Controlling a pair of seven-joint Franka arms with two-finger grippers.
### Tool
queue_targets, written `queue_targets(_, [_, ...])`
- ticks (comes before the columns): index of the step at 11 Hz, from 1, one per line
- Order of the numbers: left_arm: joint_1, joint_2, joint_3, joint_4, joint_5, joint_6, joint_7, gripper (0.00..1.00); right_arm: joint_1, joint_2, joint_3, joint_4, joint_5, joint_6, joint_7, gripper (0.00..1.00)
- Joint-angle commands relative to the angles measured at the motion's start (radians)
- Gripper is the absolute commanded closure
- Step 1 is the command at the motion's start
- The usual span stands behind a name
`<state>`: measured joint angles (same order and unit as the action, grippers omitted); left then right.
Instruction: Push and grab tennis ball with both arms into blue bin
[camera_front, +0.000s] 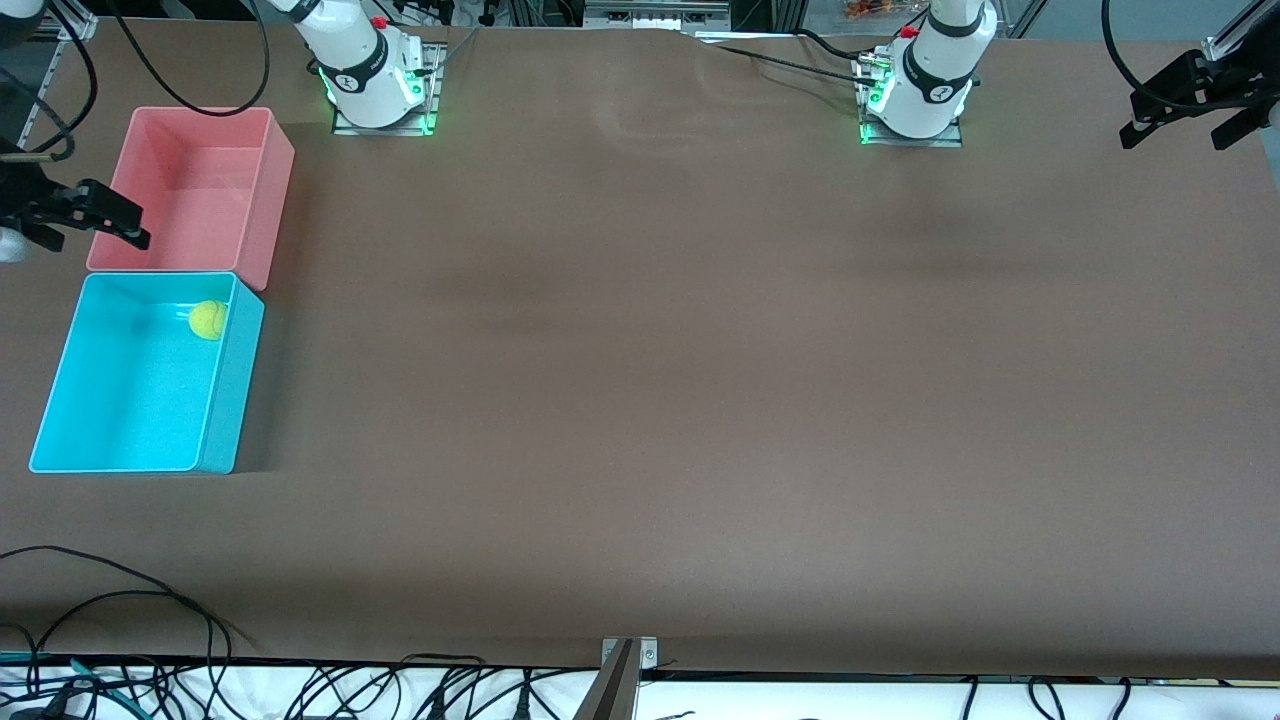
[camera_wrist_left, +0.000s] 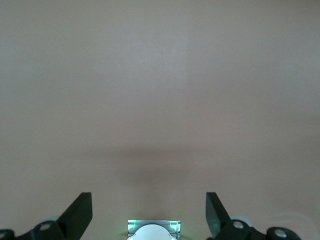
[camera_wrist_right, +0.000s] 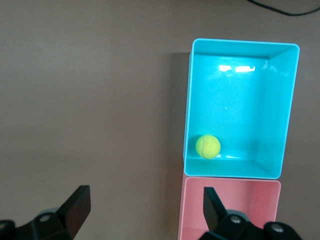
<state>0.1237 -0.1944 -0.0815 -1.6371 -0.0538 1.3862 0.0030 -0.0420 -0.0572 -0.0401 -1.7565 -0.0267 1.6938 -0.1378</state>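
A wide brown table (camera_front: 700, 400) fills the scene, with cables trailing along its front edge and the two arm bases bolted along the edge where the robots stand. At the right arm's end sit two bins touching end to end: the blue bin (camera_front: 232, 390) nearer the front camera, the pink bin (camera_front: 275, 190) just past it toward the bases.

The ball (camera_front: 208, 320) already lies inside the blue bin, in the corner next to the pink bin, close against the walls. It looks light, fuzzy and a little springy, so it should roll easily and give slightly under a pinch. Fingers would best close across its middle. Tucked in that corner, the tall thin walls would crowd any grasp.

The right gripper (camera_wrist_right: 142, 212) hangs with fingers spread wide and empty over the pink bin's outer edge. The left gripper (camera_wrist_left: 149, 215), also spread wide and empty, waits over bare table at the left arm's end. Nothing else lies on the table.
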Motion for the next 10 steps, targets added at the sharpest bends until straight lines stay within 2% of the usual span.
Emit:
queue_targets(1, [0.001, 0.013, -0.003, 0.034, -0.021, -0.027, -0.014, 0.00, -0.032, 0.017, 0.037, 0.055, -0.010, -0.042, 0.012, 0.00])
queue_targets(8, [0.001, 0.021, 0.002, 0.049, -0.020, -0.024, -0.012, 0.00, -0.033, 0.030, 0.034, 0.095, 0.022, -0.068, 0.050, 0.00])
queue_targets(10, [-0.002, 0.023, 0.000, 0.049, -0.021, -0.024, -0.012, 0.00, -0.033, 0.031, 0.034, 0.095, 0.039, -0.057, 0.179, 0.00])
